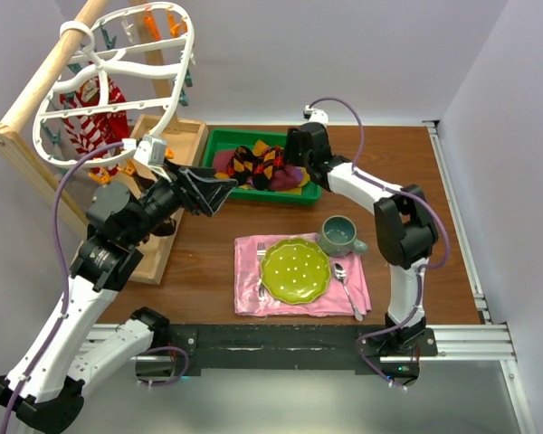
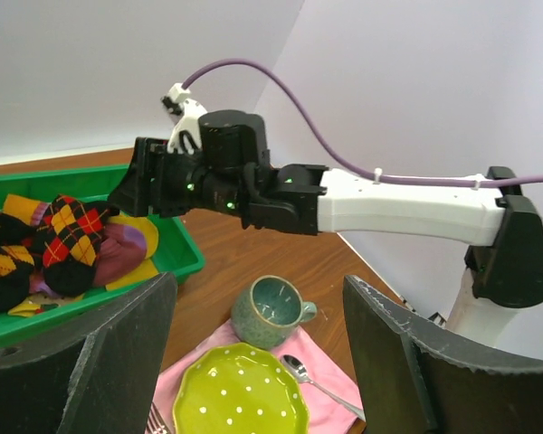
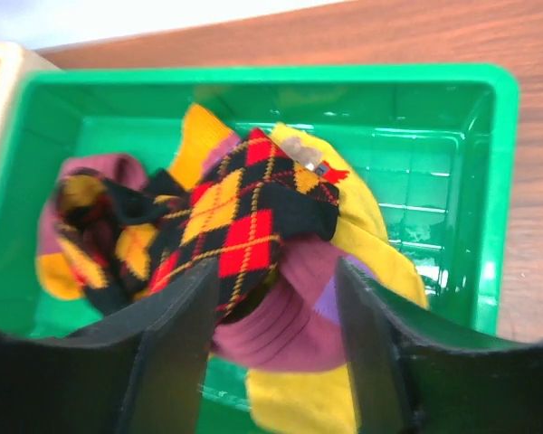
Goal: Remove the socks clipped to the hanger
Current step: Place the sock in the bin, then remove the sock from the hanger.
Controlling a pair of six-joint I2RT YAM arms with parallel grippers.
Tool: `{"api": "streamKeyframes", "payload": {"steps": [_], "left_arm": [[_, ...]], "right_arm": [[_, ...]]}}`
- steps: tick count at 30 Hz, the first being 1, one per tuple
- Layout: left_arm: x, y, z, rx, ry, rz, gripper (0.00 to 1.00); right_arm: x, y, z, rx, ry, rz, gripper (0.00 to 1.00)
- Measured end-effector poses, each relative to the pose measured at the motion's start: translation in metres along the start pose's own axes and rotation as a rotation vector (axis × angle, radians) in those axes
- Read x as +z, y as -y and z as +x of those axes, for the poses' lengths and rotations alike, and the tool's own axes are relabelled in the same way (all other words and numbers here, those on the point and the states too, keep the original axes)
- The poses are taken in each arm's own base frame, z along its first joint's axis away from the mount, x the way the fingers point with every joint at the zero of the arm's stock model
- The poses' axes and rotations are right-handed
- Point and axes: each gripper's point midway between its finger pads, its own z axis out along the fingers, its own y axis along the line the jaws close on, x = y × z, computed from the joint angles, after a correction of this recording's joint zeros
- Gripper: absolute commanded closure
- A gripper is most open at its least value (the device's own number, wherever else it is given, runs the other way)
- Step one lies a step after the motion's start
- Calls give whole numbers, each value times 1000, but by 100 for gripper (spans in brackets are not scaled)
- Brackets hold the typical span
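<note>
So the room is just plain pale walls (image 1: pixel 344 54) boxing in a brown wood tabletop (image 1: pixel 407 172), nothing fancy. Biggest thing on it is the wooden rack (image 1: pixel 38 83) at about 10 o'clock in the overhead view, its pole slanting up to the top edge. The hanger (image 1: pixel 98 60), a white oval frame with orange and teal clips, is hooked over that pole, and a red-and-white striped sock (image 1: pixel 95 122) hangs under it. At 12 o'clock there's a green bin (image 1: pixel 219 137) against the back wall, and the rest of the socks are heaped in it: a black argyle sock (image 3: pixel 244 208) on top, a mustard yellow sock (image 3: pixel 371 235) and a maroon sock (image 3: pixel 290 316) underneath. The right claw (image 3: pixel 276 334) hovers right over that heap with its fingers spread and nothing pinched, the argyle one lying loose below the gap. The left claw (image 1: pixel 219 192) sits just at 9 o'clock of the bin, pointing toward it, spread wide and empty too. Down at 6 o'clock a pink napkin (image 1: pixel 249 303) lies flat with a lime dotted plate (image 1: pixel 295 269) on it, a fork (image 1: pixel 261 258) on the plate's 9 o'clock side, a spoon (image 1: pixel 347 289) on its 3 o'clock side, and a teal mug (image 1: pixel 341 235) at the napkin's 1 o'clock corner.
</note>
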Motion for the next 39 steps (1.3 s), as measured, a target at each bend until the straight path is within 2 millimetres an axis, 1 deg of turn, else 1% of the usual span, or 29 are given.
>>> {"api": "streamKeyframes", "payload": {"steps": [2,4,6,9,11,12,13,15,17,18,19,21,24,25,26,28,31,35,39], "left_arm": [[0,1,-1,1,0,5,21],[0,3,-2,1,2,9,21],[-1,5,-5,4,6,17,21],[-2,10,-10,7,13,31,21],[-2,12,-12,9,16,37,21],[-3,13,-14,10,19,41,21],[-3,14,-15,11,21,44,21],[-3,17,-19,13,27,50,21],[-3,20,-23,14,33,60,21],[-2,22,-25,15,35,64,21],[-2,24,-27,16,36,70,21],[-1,26,-31,19,40,79,21],[0,31,-35,22,44,94,21],[0,32,-36,22,44,99,21],[0,33,-38,22,45,104,21],[1,36,-40,22,46,113,21],[1,41,-46,24,53,128,21],[-1,48,-56,32,69,146,21],[-4,54,-63,39,83,161,21]], "right_arm": [[-11,-1,-7,11,15,-10,26],[-22,0,-9,17,19,-15,25],[-35,1,-9,21,16,-24,22],[-55,-2,-6,35,23,-82,18],[-73,-10,-1,39,30,-149,18],[-82,-17,0,39,36,-193,17],[-89,-26,1,37,46,-236,17],[-109,-56,3,23,70,-363,17],[-131,-99,9,-15,96,-513,17],[-141,-117,14,-31,98,-572,16],[-156,-141,23,-55,107,-654,16],[-182,-176,41,-89,104,-773,16],[-224,-222,66,-134,105,-936,14],[-236,-234,72,-144,111,-980,14],[-246,-243,77,-150,115,-1014,13],[-261,-257,84,-156,125,-1061,13],[-273,-276,94,-168,133,-1107,11],[-280,-302,106,-185,141,-1131,10],[-280,-325,110,-188,156,-1138,8]]}}
